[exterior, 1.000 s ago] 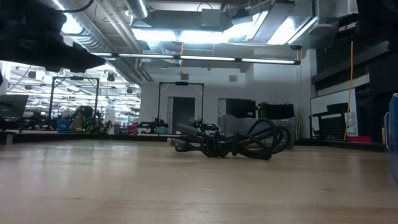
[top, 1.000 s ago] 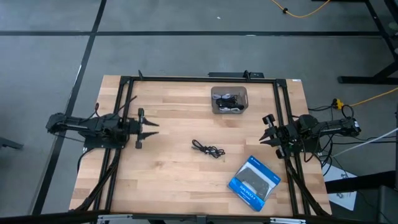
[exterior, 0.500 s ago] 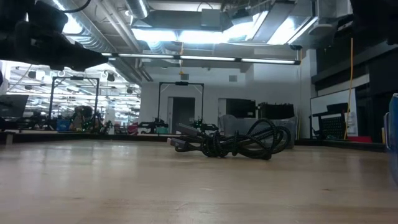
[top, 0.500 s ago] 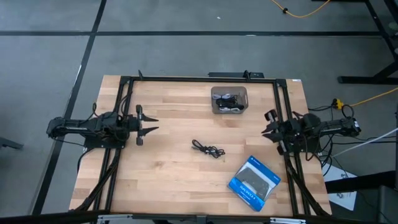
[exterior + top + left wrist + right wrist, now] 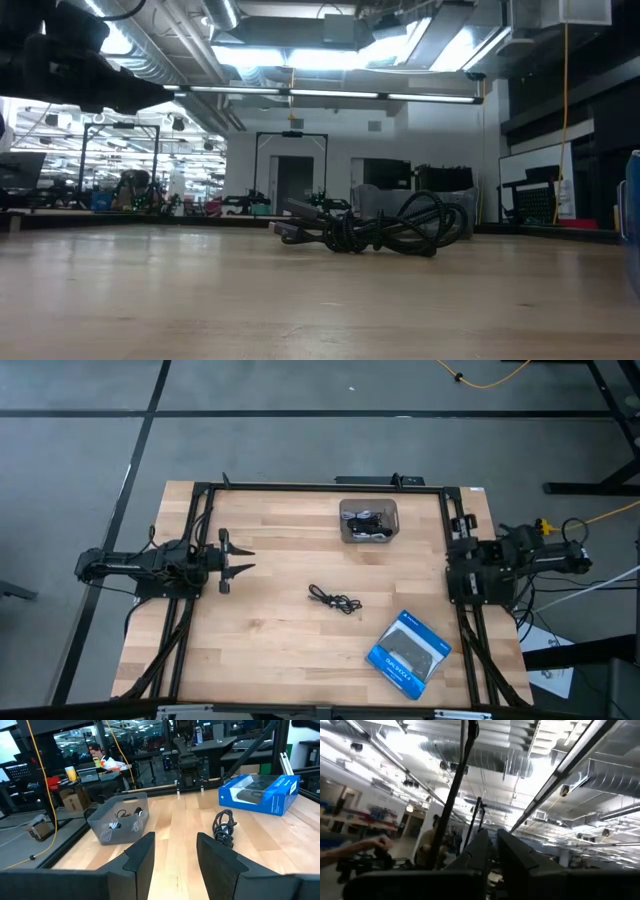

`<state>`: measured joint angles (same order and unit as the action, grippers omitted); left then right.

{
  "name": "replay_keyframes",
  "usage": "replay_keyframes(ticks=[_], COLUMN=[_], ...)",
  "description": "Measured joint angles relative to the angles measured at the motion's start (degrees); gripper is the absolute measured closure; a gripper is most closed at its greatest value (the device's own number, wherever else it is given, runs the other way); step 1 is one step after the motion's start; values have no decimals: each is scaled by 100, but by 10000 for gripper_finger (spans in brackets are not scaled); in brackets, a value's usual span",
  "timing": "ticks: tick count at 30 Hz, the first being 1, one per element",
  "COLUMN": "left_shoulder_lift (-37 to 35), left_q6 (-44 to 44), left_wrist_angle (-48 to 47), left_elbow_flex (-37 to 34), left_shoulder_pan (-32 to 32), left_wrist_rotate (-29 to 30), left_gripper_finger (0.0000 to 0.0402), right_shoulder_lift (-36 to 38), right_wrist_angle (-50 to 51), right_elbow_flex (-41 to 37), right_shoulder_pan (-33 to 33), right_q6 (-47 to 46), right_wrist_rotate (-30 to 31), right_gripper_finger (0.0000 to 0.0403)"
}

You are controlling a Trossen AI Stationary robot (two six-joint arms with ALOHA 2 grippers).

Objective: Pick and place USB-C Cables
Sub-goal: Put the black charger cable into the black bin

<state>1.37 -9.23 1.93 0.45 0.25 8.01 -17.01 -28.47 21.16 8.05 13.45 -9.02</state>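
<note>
Since the earlier frames our right arm has folded back off the wood to the table's right edge, while the loose cable has not shifted and our left arm has moved only slightly.

One black USB-C cable (image 5: 334, 598) lies coiled on the bare wood near the middle of the table, touched by neither of our grippers. In the low view it (image 5: 372, 232) sits as a dark tangle flat on the boards. The other cables (image 5: 368, 523) are heaped inside a clear grey bin (image 5: 344, 510) toward the far edge of the table, black and pale ones mixed; we cannot count them apart. From our left wrist the same bin (image 5: 102, 814) shows the coils through its wall, with the loose cable (image 5: 223, 826) well apart from it.

A flat blue box (image 5: 409, 650) lies nearer the front right corner, tilted, just beyond the loose cable.

Our left gripper (image 5: 240, 560) hangs over the left part of the table, pointing toward the centre, its fingers (image 5: 140, 855) spread with a clear gap and nothing between them.

Our right gripper (image 5: 491, 851) is pointed up at the ceiling ducts, its two fingers nearly pressed together and empty. A person's hand (image 5: 380, 843) shows in the room beyond.
</note>
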Motion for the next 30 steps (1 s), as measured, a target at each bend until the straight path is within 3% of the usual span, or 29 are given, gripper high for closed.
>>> replay_keyframes(ticks=[3,12,21,30], left_shoulder_lift=[0,0,0,0], left_q6=[0,0,0,0], left_wrist_angle=[0,0,0,0], left_elbow_flex=[-1,-1,-1,-1], left_shoulder_pan=[0,0,0,0], left_wrist_rotate=[0,0,0,0], left_gripper_finger=[263,263,263,263], right_shoulder_lift=[-664,-2754,-4288,-5593], right_wrist_angle=[493,2467,3862,5738], right_elbow_flex=[592,2354,4002,5222], right_shoulder_pan=[0,-2,-4,-234], right_q6=[90,-139,-186,-985], right_wrist_rotate=[174,1807,1845,1845], right_gripper_finger=[358,358,358,358])
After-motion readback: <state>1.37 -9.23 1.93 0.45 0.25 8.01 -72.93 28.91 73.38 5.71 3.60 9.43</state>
